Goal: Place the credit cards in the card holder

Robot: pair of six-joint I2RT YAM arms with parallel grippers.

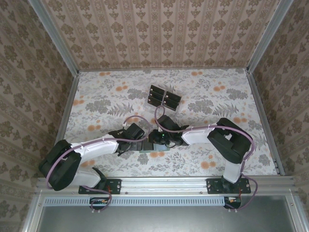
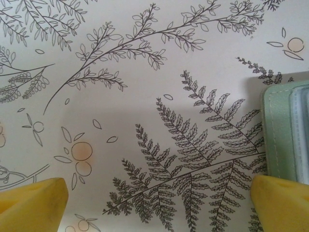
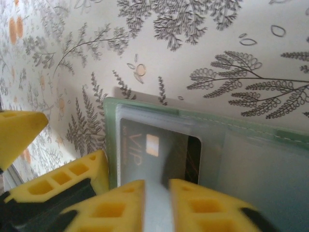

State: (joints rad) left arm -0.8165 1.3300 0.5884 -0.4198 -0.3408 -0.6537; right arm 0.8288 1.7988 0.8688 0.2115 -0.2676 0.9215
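Progress is partial: one credit card [image 3: 159, 147], black with a "VIP" mark, lies inside a clear pocket of the card holder [image 3: 256, 154], directly ahead of the right gripper [image 3: 155, 208]. The card appears nearly seated, with its long edge close to the pocket seam. The right gripper's jaws stand almost together at the holder's near edge, with a pale blurred strip between them. Whether they pinch the holder, pinch a card or simply rest there cannot be told. The left gripper [image 2: 154, 205] is spread wide and carries nothing, and patterned table [image 2: 145, 72] shows between its fingers. The holder's stitched green edge sits just beside and ahead of its right-hand finger [image 2: 280, 203], so this arm is judged to be bracing or about to brace the holder. Further credit cards [image 1: 164, 99] stand in a clear rack [image 1: 147, 105], well beyond both grippers. Remaining work, as judged: confirm the present card is seated, then fetch and insert the racked cards.
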